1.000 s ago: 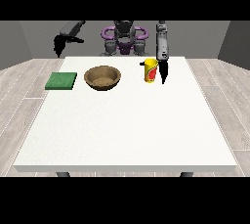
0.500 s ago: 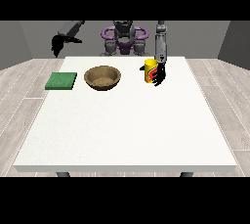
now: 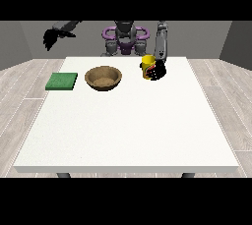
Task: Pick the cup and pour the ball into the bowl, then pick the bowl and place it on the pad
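Front view: the task looks barely begun. The yellow cylindrical cup (image 3: pixel 147 66) is held upright just off the white bench (image 3: pixel 128 121), not yet tipped, so the pour, the bowl pick-up and the placing on the pad all remain. No ball can be made out; it may sit inside the cup, but that is hidden.

The black robot hand at the view's right (image 3: pixel 157 71) is at the cup, its fingers curled round the side that faces it, touching the cup's wall. I judge this to be the grasp closed at the start of the lift.

The round brown wooden bowl (image 3: pixel 103 77) rests on the bench, well apart from that robot hand, towards the view's left, with the cup between them. The flat green square pad (image 3: pixel 62 81) lies further out the same way, beyond the bowl and apart from it.

The other black robot hand at the view's left (image 3: pixel 51 38) hangs raised off the bench, far from everything, holding nothing; its fingers droop, but whether spread or curled I cannot tell.
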Tool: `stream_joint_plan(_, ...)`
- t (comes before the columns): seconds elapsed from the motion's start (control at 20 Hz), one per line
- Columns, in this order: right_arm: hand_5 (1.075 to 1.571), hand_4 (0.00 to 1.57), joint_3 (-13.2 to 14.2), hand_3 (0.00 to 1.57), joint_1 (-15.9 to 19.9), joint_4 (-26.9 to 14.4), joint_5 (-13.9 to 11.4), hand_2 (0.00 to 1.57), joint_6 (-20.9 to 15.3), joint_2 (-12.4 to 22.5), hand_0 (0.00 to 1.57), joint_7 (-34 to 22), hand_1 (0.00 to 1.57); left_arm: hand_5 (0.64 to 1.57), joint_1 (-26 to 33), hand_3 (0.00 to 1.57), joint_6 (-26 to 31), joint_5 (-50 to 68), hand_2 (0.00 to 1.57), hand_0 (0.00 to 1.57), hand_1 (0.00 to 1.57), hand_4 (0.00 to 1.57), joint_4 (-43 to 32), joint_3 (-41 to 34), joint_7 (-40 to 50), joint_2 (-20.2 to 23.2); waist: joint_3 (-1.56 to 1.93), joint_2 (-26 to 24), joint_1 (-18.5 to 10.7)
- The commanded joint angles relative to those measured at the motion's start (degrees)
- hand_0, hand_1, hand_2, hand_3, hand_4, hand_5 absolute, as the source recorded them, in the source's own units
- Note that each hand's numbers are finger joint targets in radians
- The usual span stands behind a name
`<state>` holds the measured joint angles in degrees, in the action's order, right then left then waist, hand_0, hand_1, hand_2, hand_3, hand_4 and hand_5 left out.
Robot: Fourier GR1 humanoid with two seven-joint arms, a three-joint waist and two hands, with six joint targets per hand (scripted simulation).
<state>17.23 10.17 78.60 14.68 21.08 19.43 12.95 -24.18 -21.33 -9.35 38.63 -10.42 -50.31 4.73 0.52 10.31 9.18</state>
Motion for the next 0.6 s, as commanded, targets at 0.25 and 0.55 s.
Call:
stream_joint_plan(0.25,1.569,0.00,-0.6,0.00,0.4,-5.8,-2.1,0.00,-2.2,-0.5,0.00,-3.1,0.00,1.291,-10.2,1.57,-2.1,-14.5,1.57,1.45,1.45,1.57,0.1,7.0,24.4,17.3,-0.30,-9.3,-4.0)
stream_joint_plan(0.55,1.568,0.00,-0.7,0.00,-1.6,-10.4,-3.0,0.00,-0.1,-1.3,0.00,1.7,0.00,1.278,-14.9,1.57,-3.7,-22.7,1.57,1.47,1.47,1.57,1.2,12.7,38.0,14.6,-0.46,-10.9,-3.5)
